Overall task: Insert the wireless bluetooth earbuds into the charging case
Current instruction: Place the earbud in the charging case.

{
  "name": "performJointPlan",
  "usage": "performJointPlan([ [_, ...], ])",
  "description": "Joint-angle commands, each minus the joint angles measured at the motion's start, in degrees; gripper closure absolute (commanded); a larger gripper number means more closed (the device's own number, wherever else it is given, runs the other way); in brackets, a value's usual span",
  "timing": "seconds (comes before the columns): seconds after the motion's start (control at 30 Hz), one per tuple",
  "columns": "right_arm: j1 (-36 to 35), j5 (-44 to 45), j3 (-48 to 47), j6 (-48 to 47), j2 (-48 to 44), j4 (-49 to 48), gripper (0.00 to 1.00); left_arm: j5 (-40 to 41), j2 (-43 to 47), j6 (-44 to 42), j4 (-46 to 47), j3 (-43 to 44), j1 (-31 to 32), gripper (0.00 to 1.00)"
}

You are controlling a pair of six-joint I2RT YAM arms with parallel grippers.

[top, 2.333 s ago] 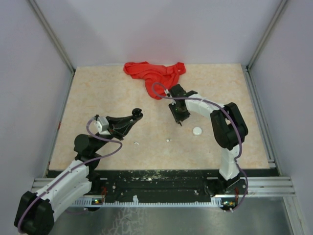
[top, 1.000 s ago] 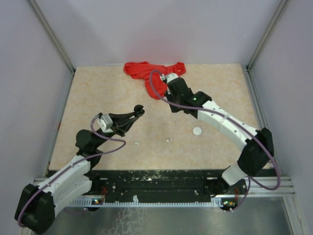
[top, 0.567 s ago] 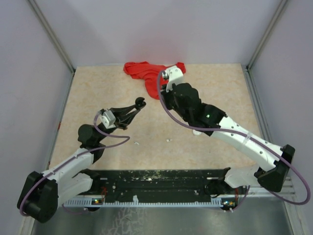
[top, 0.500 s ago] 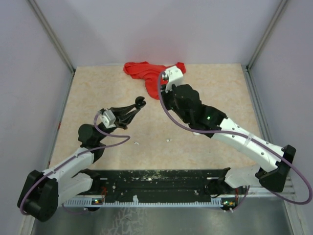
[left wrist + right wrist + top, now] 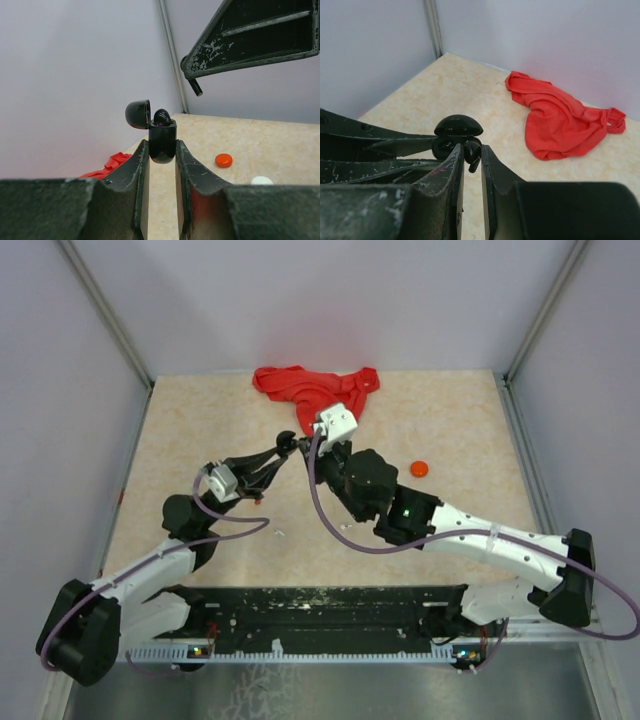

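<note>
**A:** The left fingers [image 5: 137, 165] clamp the open black charging case [image 5: 163, 142]. The right arm has just swung across, and the right fingers [image 5: 455, 167] pinch a black earbud [image 5: 472, 150] beside the case's mouth.

**B:** So seating it looks next. Surroundings?

**A:** Beige speckled table [image 5: 200, 440], red cloth [image 5: 300, 385] at the back, orange round case [image 5: 420, 468], pale walls [image 5: 330, 300].

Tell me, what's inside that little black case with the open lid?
A black earbud pokes up out of the black case. Its walls hide the earbud's lower part and anything deeper inside.
</note>
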State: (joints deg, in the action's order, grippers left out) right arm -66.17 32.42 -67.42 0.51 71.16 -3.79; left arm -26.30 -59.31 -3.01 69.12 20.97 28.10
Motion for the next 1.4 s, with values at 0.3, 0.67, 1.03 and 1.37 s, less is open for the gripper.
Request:
performJointPlan([
  [0.3, -2.0, -1.7, 3.2, -0.9, 1.4, -18.3, 0.95, 1.4, 1.3, 0.2, 3.7, -0.6, 1.1, 0.99],
  [0.67, -1.9, -2.6, 0.9, 0.7, 5.2, -16.3, 0.96, 1.9, 2.2, 0.7, 3.3, -0.9, 1.3, 0.99],
  [1.03, -2.0, -1.9, 0.8, 0.9, 6.2, -16.1, 0.96, 2.4, 2.3, 1.9, 3.7, -1.0, 1.3, 0.99],
  [1.37, -1.9, -0.3, 2.4, -1.1, 4.9, -16.3, 0.96, 4.9, 3.2, 3.9, 1.6, -0.7, 1.4, 0.99],
])
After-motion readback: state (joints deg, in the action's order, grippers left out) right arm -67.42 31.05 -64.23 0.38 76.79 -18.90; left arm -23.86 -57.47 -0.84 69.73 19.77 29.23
